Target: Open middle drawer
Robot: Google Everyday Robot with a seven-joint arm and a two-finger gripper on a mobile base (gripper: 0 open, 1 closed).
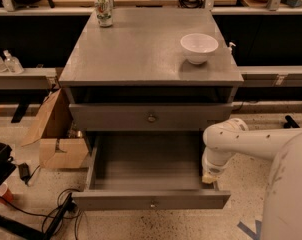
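The middle drawer [151, 200] is pulled far out of the grey cabinet. Its grey box interior is bare, and a small round knob sits at the centre of its front. Above it, a taller grey drawer front with a bigger knob [151, 117] is closed. My gripper [209, 177] hangs from the white arm [251, 141] at the open drawer's right side wall, a little behind its front right corner. It holds nothing.
A white bowl [199, 47] and a can [104, 10] stand on the cabinet top [141, 59]. A cardboard box [58, 139] sits on the floor to the left, with cables and a black object [1, 164] nearby. Shelves run behind the cabinet.
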